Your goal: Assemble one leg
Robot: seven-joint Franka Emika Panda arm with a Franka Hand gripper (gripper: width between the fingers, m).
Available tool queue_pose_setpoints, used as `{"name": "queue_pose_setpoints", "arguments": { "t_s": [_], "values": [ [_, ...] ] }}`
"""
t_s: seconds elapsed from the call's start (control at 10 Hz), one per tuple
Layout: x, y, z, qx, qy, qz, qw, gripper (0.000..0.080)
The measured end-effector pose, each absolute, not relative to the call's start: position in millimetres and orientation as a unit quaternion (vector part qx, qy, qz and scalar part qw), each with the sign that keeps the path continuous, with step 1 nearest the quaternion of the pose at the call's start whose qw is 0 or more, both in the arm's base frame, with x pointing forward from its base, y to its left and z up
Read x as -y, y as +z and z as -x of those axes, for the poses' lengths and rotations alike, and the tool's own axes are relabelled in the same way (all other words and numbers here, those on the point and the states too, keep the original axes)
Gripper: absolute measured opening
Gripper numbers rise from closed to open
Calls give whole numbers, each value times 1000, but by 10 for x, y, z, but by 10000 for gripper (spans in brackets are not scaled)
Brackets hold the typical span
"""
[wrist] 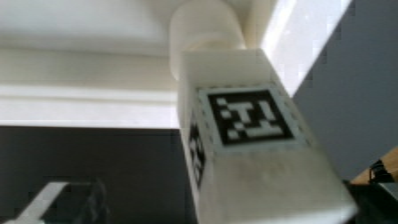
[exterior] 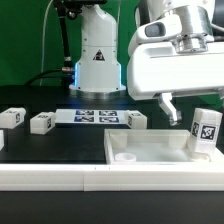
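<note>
White blocky leg point(exterior: 205, 134) (square black-and-white tag) stands upright.

Your black table point(exterior: 40, 150) carries the marker board point(exterior: 97, 117) at the back. One leg point(exterior: 12, 118) and a second leg point(exterior: 41, 122) lie to the exterior view's left of it. A third leg point(exterior: 134, 119) lies just beside its right end, and the white tabletop point(exterior: 145, 152) lies nearer the camera.

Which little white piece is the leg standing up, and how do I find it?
Find the big flat white tabletop piece at the front. By its end on the exterior view's right stands the leg, a small white post with a black-and-white tag. It alone stands upright; the other small white pieces lie flat farther back.
</note>
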State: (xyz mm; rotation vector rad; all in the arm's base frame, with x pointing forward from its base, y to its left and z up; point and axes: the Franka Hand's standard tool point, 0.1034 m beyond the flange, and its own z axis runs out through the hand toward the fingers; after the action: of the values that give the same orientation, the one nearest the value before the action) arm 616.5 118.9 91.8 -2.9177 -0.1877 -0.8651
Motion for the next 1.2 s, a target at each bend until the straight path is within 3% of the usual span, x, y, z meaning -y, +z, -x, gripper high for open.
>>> {"name": "queue_pose_setpoints", "arguments": {
  "t_s": [0.2,0.5,1.2],
  "values": [
    [-1191,1075,-6191,63,-275,958,49,649],
    [-1218,1025,-6162,65,-251,964,53,649],
    [-1290,938,-6110,54,-19,995,87,649]
  ]
}}
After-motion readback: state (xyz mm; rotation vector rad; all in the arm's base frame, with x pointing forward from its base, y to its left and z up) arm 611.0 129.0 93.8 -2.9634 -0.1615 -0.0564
